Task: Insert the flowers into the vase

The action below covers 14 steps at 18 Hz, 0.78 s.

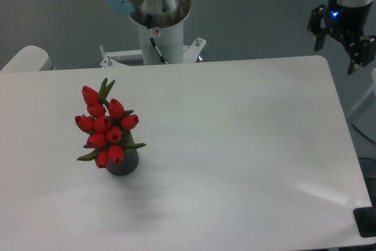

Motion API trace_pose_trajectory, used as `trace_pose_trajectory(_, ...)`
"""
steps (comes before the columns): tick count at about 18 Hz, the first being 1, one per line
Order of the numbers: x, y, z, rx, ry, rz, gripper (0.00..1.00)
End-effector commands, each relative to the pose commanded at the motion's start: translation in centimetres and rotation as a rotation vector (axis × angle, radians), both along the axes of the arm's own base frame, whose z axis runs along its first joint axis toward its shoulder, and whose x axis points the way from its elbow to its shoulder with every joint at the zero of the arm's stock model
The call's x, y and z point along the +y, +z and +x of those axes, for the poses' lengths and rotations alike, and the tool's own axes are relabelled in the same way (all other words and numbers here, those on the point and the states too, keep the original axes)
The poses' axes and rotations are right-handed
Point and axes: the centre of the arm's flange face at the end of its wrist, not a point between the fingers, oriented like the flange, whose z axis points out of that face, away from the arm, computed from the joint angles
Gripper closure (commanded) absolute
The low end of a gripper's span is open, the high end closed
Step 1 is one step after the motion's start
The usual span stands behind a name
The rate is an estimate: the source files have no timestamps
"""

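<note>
The flowers (pixel 106 126), a tight bunch of red tulip buds with green leaves, stand in the small dark grey vase (pixel 123 162) on the left side of the white table (pixel 235 145). The bunch leans up and to the left and hides the vase's mouth. My gripper (pixel 337 56) hangs open and empty beyond the table's far right corner, far from the vase. A blue light glows on its wrist.
The arm's white base column (pixel 158 27) stands behind the table's far edge, left of centre. A pale rounded object (pixel 26 58) sits at the far left corner. A dark block (pixel 367 221) shows at the lower right, on the table's near corner.
</note>
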Motion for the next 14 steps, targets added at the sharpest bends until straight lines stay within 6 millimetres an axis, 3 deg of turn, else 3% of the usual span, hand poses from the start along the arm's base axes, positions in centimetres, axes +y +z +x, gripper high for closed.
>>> trace_pose_trajectory(2, 0.4, -1.1, 0.0, -0.007, 0.001, 0.003, 0.0)
trace_pose_trajectory(14, 0.9, -2.1, -1.0, 0.026, 0.013, 0.021, 0.0)
